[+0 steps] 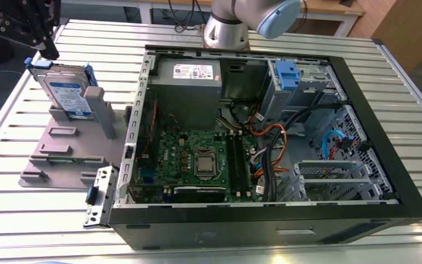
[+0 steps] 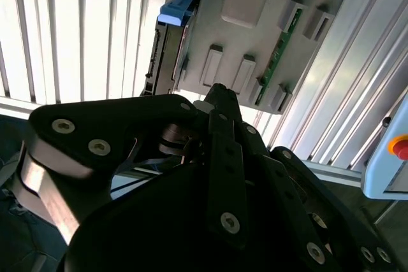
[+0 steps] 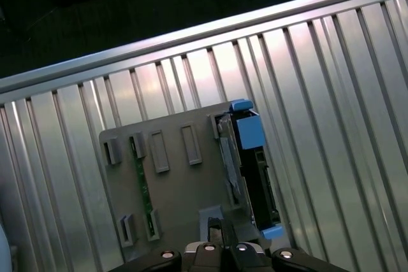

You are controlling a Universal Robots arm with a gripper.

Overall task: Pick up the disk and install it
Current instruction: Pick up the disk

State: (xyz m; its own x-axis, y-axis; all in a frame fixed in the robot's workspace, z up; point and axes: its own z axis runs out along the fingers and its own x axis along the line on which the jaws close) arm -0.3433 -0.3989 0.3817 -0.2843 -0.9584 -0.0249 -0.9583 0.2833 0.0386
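Over the exterior view's left of the slatted tabletop (image 1: 35, 220), just beside the open computer case (image 1: 387, 181): black fingers (image 1: 48, 48) (image 2: 220, 138) pressed together, gripping nothing, hovering close over the disk (image 1: 66, 93) (image 2: 167, 55) (image 3: 254, 170) at its top corner. Standing on edge in a grey holder plate (image 1: 57, 151), blue bracket (image 1: 41, 63) around it, label showing in the exterior view; edge-on in both wrist views

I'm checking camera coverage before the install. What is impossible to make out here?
Gripper: exterior view, upper body cut off by the top edge.
Disk: edge-on in both wrist views, label face unseen; in the second wrist view one end is behind the gripper.
Drive cage: exterior view, its inside hidden by its own metal walls.
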